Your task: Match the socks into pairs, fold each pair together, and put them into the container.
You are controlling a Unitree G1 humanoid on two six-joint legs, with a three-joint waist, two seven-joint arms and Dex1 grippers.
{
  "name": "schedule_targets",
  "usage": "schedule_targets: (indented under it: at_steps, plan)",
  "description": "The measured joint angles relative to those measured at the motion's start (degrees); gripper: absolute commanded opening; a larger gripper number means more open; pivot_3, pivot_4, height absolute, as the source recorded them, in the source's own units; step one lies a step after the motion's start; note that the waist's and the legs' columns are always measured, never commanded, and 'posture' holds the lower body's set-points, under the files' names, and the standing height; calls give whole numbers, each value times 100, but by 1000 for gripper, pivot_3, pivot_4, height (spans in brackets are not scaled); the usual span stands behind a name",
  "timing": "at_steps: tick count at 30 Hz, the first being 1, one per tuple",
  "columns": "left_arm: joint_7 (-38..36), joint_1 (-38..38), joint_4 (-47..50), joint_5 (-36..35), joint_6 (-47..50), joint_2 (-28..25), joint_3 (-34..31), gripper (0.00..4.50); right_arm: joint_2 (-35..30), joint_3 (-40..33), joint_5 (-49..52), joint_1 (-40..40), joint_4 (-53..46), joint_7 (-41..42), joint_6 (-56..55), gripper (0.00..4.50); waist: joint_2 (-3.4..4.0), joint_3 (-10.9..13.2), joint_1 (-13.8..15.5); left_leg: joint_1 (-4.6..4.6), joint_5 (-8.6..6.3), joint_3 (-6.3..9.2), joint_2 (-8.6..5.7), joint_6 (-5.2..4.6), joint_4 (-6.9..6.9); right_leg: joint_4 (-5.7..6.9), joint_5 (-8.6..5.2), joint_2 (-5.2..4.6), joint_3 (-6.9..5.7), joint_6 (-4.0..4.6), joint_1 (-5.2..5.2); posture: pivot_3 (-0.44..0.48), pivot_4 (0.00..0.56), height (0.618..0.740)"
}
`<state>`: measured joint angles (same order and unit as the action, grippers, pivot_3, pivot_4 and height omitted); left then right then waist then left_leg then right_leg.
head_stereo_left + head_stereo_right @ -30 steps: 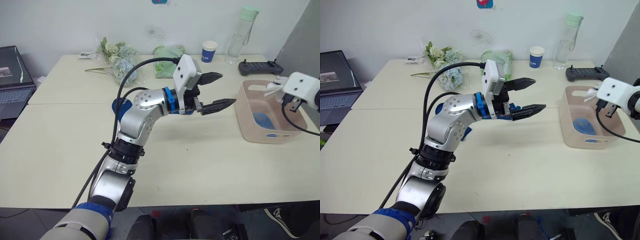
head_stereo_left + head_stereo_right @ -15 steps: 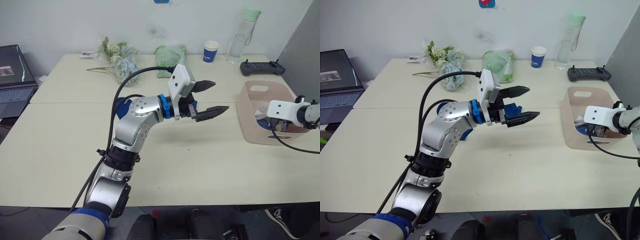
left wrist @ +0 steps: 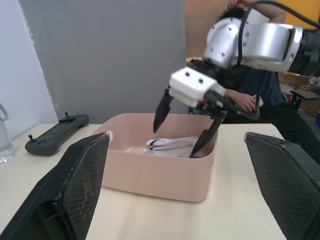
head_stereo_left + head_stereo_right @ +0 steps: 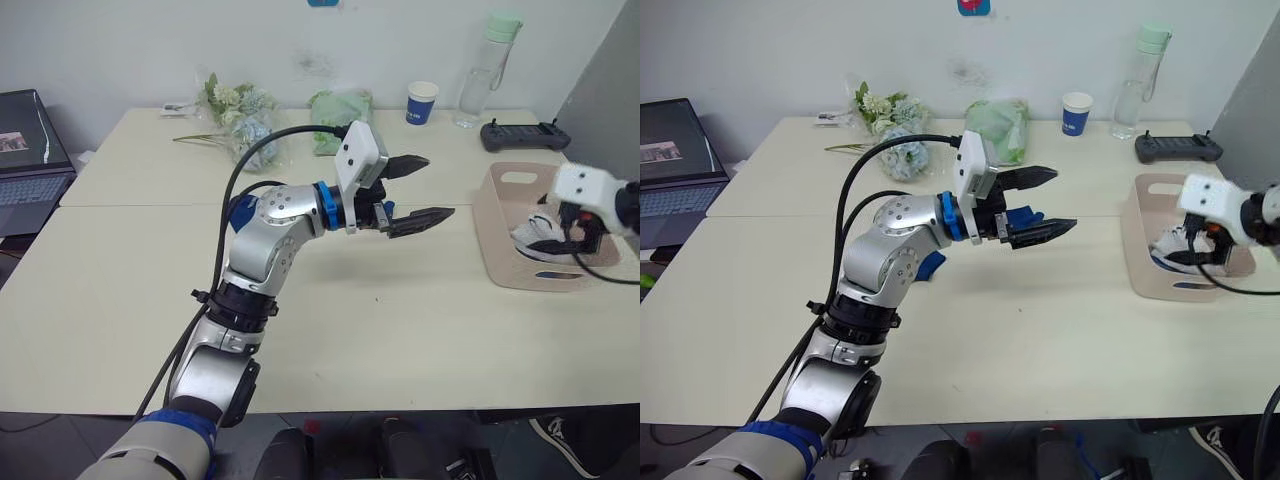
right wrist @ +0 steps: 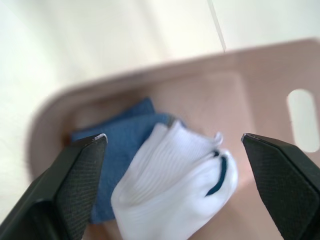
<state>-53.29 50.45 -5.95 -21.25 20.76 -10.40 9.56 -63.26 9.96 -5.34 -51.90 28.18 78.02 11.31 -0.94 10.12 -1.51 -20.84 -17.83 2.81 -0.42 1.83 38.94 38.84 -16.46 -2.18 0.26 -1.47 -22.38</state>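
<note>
We are finishing a drop: right gripper (image 3: 186, 122) spread above the container (image 3: 155, 175), white pair (image 5: 175, 200) lying inside. Left gripper (image 4: 418, 187) spread, empty. Next, we judge: fetching remaining socks.

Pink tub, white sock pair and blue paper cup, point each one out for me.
pink tub (image 3: 155, 175), left wrist view, its near outer wall.
white sock pair (image 5: 170, 200), right wrist view, the ribbed fold.
blue paper cup (image 4: 1075, 113), right eye view, its side.

No text, label, brand or number can be read anywhere. The blue paper cup (image 4: 420, 103) on the counter (image 4: 120, 290) carries a white mark (too small to make out), and the laptop (image 4: 25, 160) screen shows nothing legible.
</note>
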Motion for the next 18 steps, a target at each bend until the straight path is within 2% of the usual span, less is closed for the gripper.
schedule_targets:
  at_steps: [4, 6, 8, 11, 17, 18]
  plan:
    - [-5, 0, -126, 11, -15, -12, 0, 4500, -41, -220, 142, -566, -6, -31, 433, 4454, 0, 0, 3, -2, 0, 4, -1, -1, -1, -3, 0, -1, -3, 0, 0, 0, 150, 740]
    - [-7, 0, -130, 15, -46, -5, 1, 4500, -46, -218, -35, -717, 269, -350, 243, 4052, -1, 0, 10, -3, -1, 2, -1, -1, -1, -5, 0, -3, -3, 0, 0, 0, 150, 740]
    - [-9, 0, -132, 26, -120, -4, 1, 4500, -96, -172, -316, -674, 607, -708, -155, 3500, -1, 0, 15, -4, 0, -1, -3, -1, -1, -7, 0, -5, -1, 0, 0, 0, 150, 740]
    - [-10, 0, -135, 51, -147, -5, 2, 4500, -185, 60, -712, -400, 889, -937, -804, 2430, -1, 0, 27, -5, 0, -5, -3, -1, -2, -8, 0, -4, 1, 0, -1, 0, 150, 740]
    - [-32, -10, -129, 108, -151, -12, 8, 4500, -133, 188, -985, -265, 1401, -1195, -1323, 246, 0, 1, 5, 1, 0, -8, -2, 0, -1, 2, 0, -3, 5, 0, -2, 0, 150, 740]
    - [-42, -18, -122, 111, -150, -16, 9, 4500, -114, 200, -1035, -265, 1492, -1236, -1379, 19, 0, 1, -2, 2, 0, -8, -1, 0, -1, 2, 0, -3, 5, 0, -2, 0, 150, 740]
